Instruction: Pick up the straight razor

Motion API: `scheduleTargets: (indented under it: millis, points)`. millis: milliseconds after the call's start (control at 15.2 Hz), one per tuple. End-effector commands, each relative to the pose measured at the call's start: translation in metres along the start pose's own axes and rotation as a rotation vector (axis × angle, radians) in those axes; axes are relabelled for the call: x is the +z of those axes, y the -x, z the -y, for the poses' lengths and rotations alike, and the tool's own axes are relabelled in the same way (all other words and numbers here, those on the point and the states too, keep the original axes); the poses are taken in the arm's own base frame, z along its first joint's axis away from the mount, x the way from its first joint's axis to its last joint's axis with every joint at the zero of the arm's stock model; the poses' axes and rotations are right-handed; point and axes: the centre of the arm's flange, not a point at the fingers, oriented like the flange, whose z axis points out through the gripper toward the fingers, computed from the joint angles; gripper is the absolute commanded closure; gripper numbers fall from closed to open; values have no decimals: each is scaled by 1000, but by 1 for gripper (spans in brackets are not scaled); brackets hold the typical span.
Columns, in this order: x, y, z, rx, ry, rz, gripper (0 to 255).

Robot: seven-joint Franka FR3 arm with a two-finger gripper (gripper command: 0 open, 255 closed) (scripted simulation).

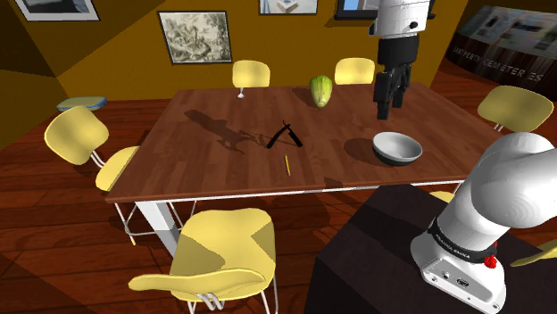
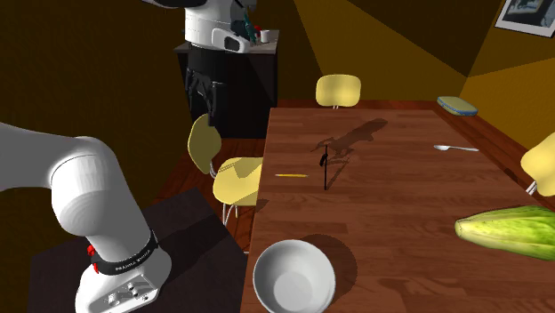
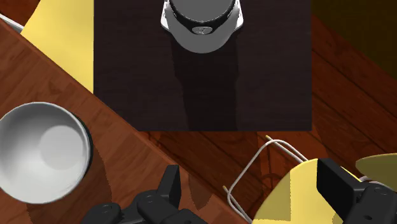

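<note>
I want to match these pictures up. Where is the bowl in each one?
Shoulder view: the bowl is right of middle, on the table.
Second exterior view: bottom middle, at the table's edge.
Wrist view: on the table, beside the open gripper.
Shared landmark: the dark stand, just past the table edge nearest the bowl.

On and near the one table point(image 1: 205, 152) we count one straight razor point(image 1: 286, 136), one pale bowl point(image 1: 397, 148), one green leafy vegetable point(image 1: 320, 90), one thin yellow stick point(image 1: 286, 164), one spoon point(image 2: 455, 148) and one flat blue-rimmed dish point(image 2: 456, 106). That makes six loose things, each kind single. Around the table we count five yellow chairs point(image 1: 223, 254) plainly in the shoulder view, with yellow scraps by the stand point(image 1: 375, 241) that we cannot count. One framed print point(image 1: 195, 36) hangs whole on the wall.
</note>
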Motion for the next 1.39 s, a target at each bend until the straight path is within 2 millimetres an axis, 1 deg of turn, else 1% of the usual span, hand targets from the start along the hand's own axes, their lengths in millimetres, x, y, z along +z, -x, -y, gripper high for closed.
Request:
scheduleTargets:
  millis: [0, 330, 660, 990, 1320]
  points:
    - [0, 0, 0, 0, 0, 0, 0]
    - [18, -54, -29, -106, 20, -2, 0]
    - [36, -110, -53, -212, 40, -5, 0]
    - [54, -169, -72, -318, 60, -7, 0]
    - [70, -230, -84, -424, 80, -10, 0]
